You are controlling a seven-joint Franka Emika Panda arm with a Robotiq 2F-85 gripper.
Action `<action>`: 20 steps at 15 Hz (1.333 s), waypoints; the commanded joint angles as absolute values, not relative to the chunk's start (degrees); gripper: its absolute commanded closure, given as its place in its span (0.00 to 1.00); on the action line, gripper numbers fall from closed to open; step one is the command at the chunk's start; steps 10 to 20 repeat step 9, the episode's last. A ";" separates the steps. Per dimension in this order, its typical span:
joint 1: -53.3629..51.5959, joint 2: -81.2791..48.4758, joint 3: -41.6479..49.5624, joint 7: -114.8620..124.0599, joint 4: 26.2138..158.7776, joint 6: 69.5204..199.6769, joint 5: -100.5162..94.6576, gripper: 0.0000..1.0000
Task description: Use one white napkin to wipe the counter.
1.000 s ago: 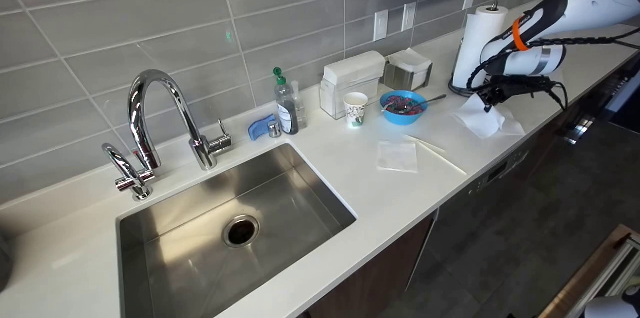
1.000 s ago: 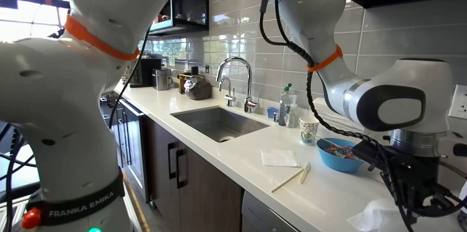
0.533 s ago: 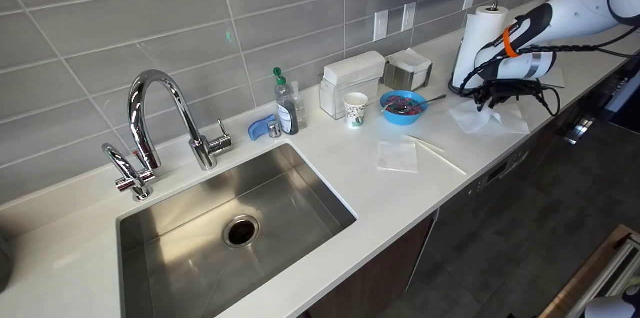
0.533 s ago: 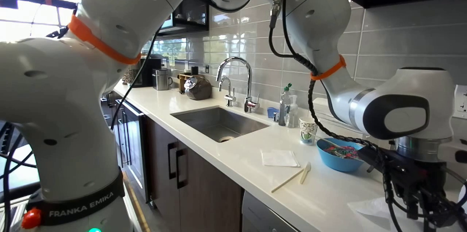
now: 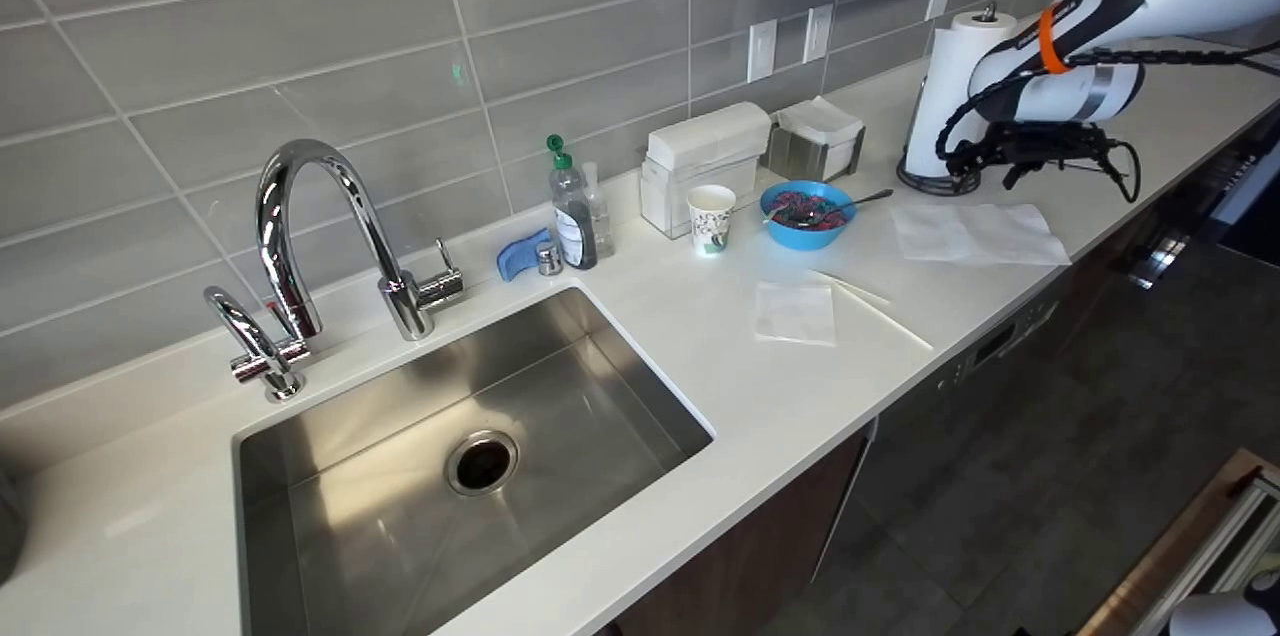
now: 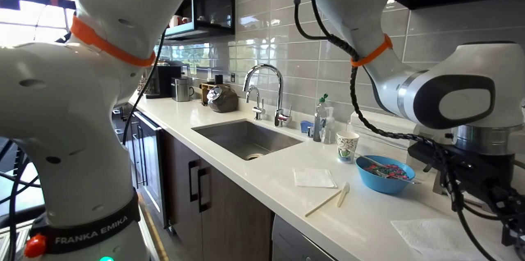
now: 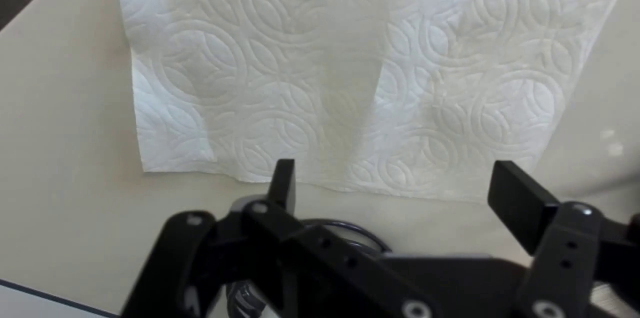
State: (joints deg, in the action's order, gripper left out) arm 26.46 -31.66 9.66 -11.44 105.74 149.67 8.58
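The white napkin (image 5: 980, 234), a sheet with an embossed pattern of circles, lies spread and slightly wavy on the off-white counter (image 5: 690, 316). In the wrist view the napkin (image 7: 310, 73) fills the upper part of the picture, its near edge just past my fingertips. My gripper (image 7: 392, 165) is open, with no object between its fingers. In an exterior view the gripper (image 5: 983, 178) hangs above the counter, apart from the napkin and beside the paper towel roll. Only part of the napkin (image 6: 439, 236) shows in an exterior view, cut off by the lower frame edge.
A paper towel roll (image 5: 960, 96) stands close behind the arm. Nearby are a blue bowl (image 5: 806, 216) with a spoon, a paper cup (image 5: 711, 221), a towel dispenser (image 5: 700, 166) and a napkin holder (image 5: 800, 151). A flat white packet (image 5: 795, 313) and thin utensils lie nearer the sink (image 5: 390, 516).
The gripper first lowered with the bunched napkin, then opened, let it go and rose off to the right. The napkin now lies flatter on the counter.
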 commanded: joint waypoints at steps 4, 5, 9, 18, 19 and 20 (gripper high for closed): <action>36.36 -17.93 2.34 -38.71 117.76 139.05 17.89 0.00; 36.34 -17.15 2.97 -41.72 118.22 136.26 18.18 0.00; 33.93 -17.78 6.09 -42.80 116.47 133.89 18.25 0.00; 33.93 -17.78 6.09 -42.80 116.47 133.89 18.25 0.00; 33.93 -17.78 6.09 -42.80 116.47 133.89 18.25 0.00; 33.93 -17.78 6.09 -42.80 116.47 133.89 18.25 0.00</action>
